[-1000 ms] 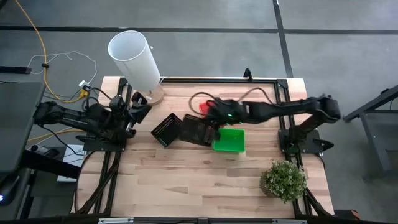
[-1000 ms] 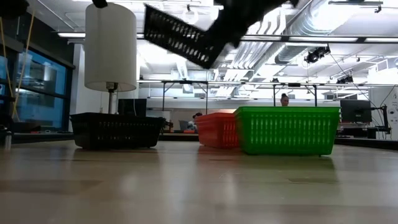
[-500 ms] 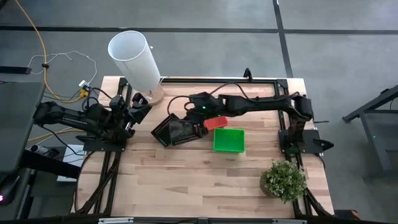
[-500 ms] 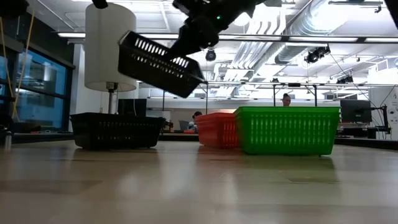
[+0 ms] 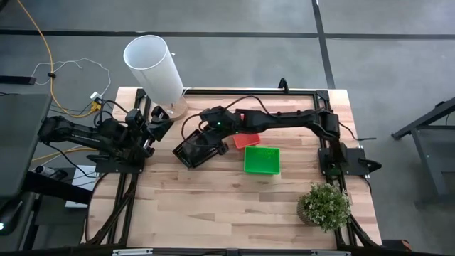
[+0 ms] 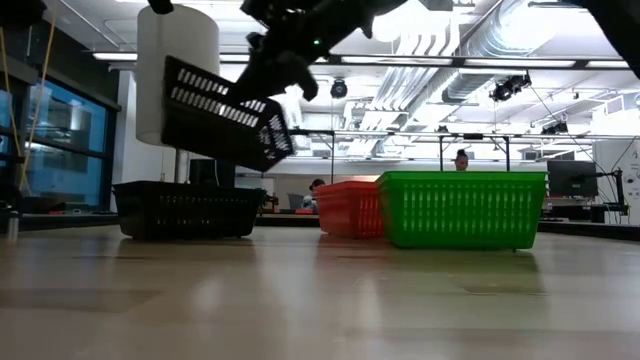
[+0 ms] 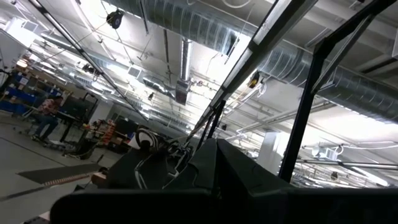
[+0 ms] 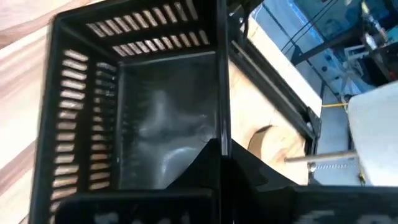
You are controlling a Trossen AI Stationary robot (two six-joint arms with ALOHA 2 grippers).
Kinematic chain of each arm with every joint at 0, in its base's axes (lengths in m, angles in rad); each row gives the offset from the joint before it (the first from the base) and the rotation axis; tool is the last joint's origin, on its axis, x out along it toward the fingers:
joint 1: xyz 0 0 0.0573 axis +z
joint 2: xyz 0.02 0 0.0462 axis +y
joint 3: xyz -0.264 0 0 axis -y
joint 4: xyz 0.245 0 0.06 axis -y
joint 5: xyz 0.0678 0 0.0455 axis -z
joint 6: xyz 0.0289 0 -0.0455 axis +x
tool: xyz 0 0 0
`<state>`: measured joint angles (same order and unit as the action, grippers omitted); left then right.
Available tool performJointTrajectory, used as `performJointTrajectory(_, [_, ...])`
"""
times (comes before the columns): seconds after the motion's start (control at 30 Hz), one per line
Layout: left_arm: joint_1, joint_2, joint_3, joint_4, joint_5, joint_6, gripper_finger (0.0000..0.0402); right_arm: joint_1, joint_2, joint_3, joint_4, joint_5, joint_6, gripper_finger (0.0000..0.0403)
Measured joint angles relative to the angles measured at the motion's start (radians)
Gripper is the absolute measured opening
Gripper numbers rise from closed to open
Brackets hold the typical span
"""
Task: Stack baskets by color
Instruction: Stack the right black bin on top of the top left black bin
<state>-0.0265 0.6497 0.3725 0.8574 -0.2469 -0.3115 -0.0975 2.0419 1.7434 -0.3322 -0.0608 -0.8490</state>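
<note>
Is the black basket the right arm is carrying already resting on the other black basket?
No, in the low view the carried black basket hangs tilted in the right gripper, clear above the black basket on the table.

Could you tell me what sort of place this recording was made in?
Probably an open lab or workshop: exposed ceiling ducts, rows of work tables behind, and a person at a far desk.

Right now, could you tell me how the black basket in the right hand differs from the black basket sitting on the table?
The carried black basket hangs in the air, clamped at its rim by the right hand; the resting black basket sits on the table, gripped by nothing. The carried one is tilted; the resting one stands level. The carried one sits directly above the resting one. Both are black mesh baskets that look alike in size and shape.
</note>
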Motion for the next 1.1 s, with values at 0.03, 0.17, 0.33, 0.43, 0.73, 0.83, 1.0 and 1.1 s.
performJointTrajectory(0.03, [0.000, 0.000, 0.000, 0.000, 0.000, 0.000, 0.0000, 0.000, 0.013, 0.017, 0.003, 0.000, -0.005, 0.0000])
performJointTrajectory(0.17, [0.000, 0.000, 0.000, 0.000, -0.008, 0.000, 0.0000, 0.000, 0.067, 0.061, 0.011, 0.016, -0.044, 0.0000])
performJointTrajectory(0.33, [0.000, 0.000, 0.000, 0.000, -0.030, 0.000, 0.0000, 0.000, 0.114, 0.100, 0.031, 0.026, -0.103, 0.0000])
performJointTrajectory(0.43, [0.000, 0.000, 0.000, -0.001, -0.030, 0.000, 0.0000, 0.000, 0.134, 0.105, 0.029, 0.025, -0.143, 0.0000])
performJointTrajectory(0.73, [0.000, 0.000, 0.000, -0.018, -0.039, 0.000, 0.0000, 0.000, 0.140, 0.105, -0.025, -0.006, -0.171, 0.0000])
performJointTrajectory(0.83, [0.000, 0.000, 0.000, -0.032, -0.053, 0.000, 0.0000, 0.001, 0.140, 0.105, -0.095, -0.027, -0.178, 0.0000])
performJointTrajectory(1.0, [0.000, 0.000, 0.000, -0.031, -0.053, 0.000, 0.0000, 0.002, 0.140, 0.105, -0.192, -0.052, -0.150, 0.0000])
performJointTrajectory(1.1, [0.000, 0.000, 0.000, -0.031, -0.053, 0.000, 0.0000, 0.002, 0.140, 0.104, -0.209, -0.057, -0.120, 0.0000])
